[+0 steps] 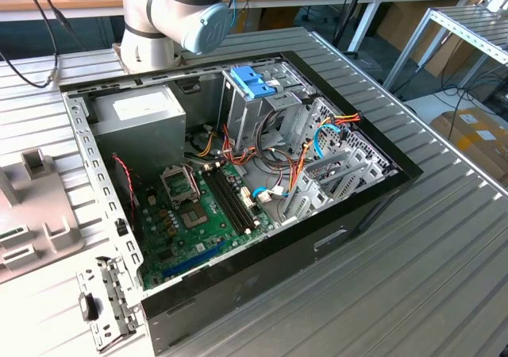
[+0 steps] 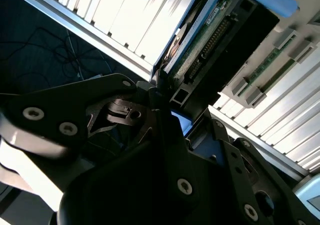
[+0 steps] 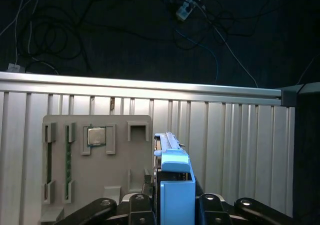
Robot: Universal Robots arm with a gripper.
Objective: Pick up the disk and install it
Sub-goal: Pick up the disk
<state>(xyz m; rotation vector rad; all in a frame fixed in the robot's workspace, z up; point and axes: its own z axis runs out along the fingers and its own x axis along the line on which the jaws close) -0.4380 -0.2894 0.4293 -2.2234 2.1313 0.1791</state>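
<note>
Claw (image 3: 175, 207) clamps the disk (image 3: 174, 172) on edge between its fingers, above the ribbed counter (image 3: 240, 135) and near a grey tray (image 3: 95, 170). In the exterior view, an open PC case (image 1: 373, 206) sits on the counter.

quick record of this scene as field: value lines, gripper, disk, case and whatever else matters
gripper: shut on the disk, a finger on each side
disk: held on edge beside the tray, blue rail toward the first wrist camera
tray: grey, on the ribbed table, holding a processor chip and a memory stick
case: open, motherboard exposed
drive cage: grey, blue bracket on top
install: not yet done
</note>
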